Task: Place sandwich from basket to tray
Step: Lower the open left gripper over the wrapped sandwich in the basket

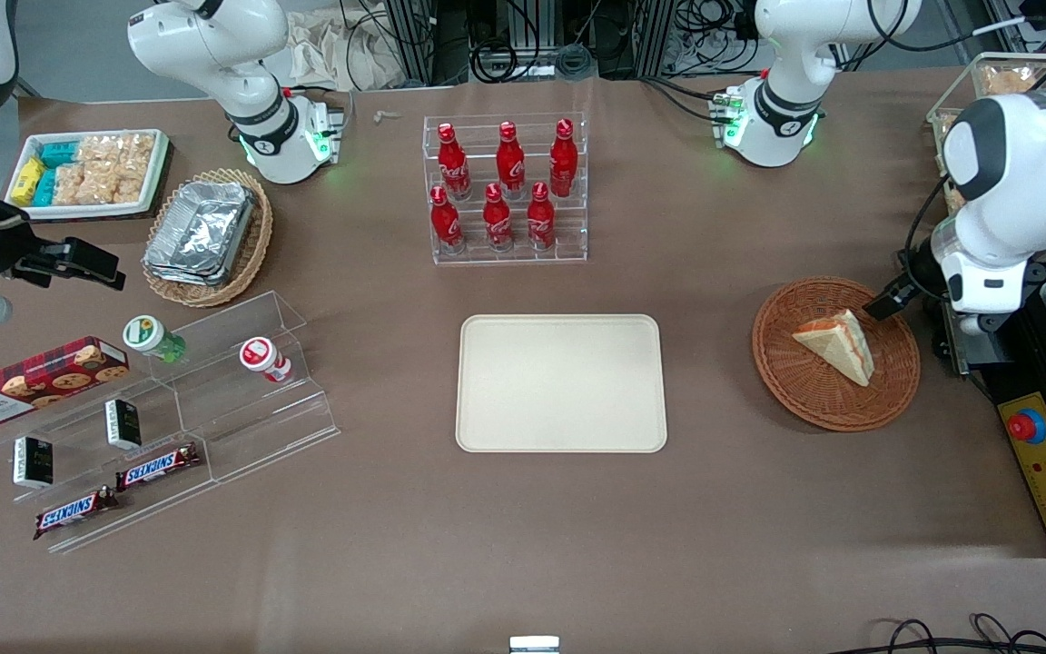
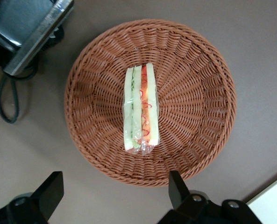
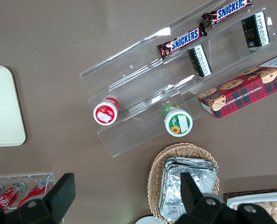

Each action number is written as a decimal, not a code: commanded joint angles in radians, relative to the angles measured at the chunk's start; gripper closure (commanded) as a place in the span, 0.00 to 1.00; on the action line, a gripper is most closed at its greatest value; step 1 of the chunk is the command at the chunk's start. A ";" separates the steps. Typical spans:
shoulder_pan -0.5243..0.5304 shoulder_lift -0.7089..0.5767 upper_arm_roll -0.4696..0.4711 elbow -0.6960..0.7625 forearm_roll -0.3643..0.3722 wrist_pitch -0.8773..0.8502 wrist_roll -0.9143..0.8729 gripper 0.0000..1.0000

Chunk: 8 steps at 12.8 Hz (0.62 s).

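— While the pincer hangs above the basket, what lies inside?

— One sandwich, a single wedge lying in the basket's middle, its red-orange and green filling showing along the cut edge. The pincer's two fingers are spread wide, touching nothing.

— And the tray?

— One cream tray, bare, flat on the bench, well apart from the basket toward nine o'clock in the front view.

— What else do you count?

— Six red bottles in one clear rack, at twelve o'clock from the tray. Two Snickers bars on a clear stepped stand, toward the parked arm's end.
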 commanded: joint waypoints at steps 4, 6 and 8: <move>-0.008 0.050 0.002 -0.092 -0.036 0.176 -0.020 0.00; -0.008 0.089 0.002 -0.097 -0.036 0.210 -0.020 0.00; -0.006 0.133 0.004 -0.100 -0.037 0.257 -0.020 0.00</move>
